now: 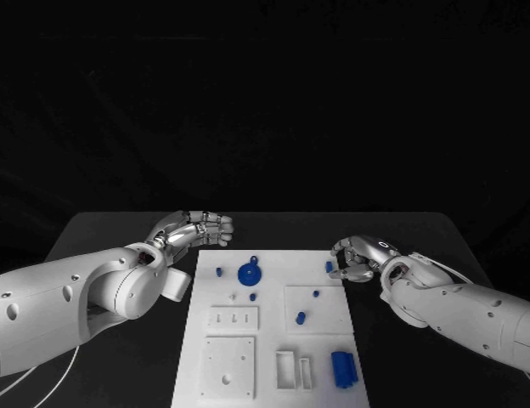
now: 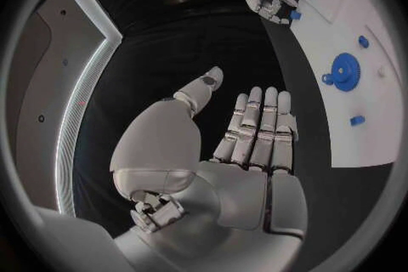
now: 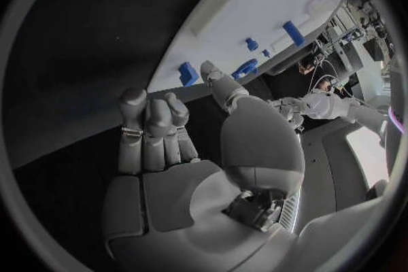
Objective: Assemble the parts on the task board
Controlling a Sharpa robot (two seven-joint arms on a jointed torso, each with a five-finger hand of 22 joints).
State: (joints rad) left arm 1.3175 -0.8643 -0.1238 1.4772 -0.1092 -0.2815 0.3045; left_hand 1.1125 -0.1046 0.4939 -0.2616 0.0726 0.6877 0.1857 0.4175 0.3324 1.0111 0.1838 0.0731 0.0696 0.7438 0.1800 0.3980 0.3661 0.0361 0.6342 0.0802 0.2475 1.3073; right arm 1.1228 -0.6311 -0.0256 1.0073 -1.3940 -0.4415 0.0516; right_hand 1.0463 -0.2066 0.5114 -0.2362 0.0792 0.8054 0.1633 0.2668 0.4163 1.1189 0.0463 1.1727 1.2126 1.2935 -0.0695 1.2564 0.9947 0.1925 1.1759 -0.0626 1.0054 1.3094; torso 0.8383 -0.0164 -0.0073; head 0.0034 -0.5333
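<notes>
The white board (image 1: pixel 273 327) lies in the middle of the black tabletop (image 1: pixel 106 234). Small blue parts sit on it: a round gear (image 1: pixel 250 274) near the far end, a peg (image 1: pixel 300 319) in the middle, a bigger block (image 1: pixel 342 369) near the front.

The left robot hand (image 1: pixel 199 229) is at the board's far left corner. Its fingers are partly bent, and it holds nothing.

The right robot hand (image 1: pixel 358 258) is at the board's right edge, beside a small blue part (image 1: pixel 330 266). It does not grip that part yet.

I think the step is picking up that part. The robot hand should pinch it by its sides, lift straight up, and not bump the other parts.
</notes>
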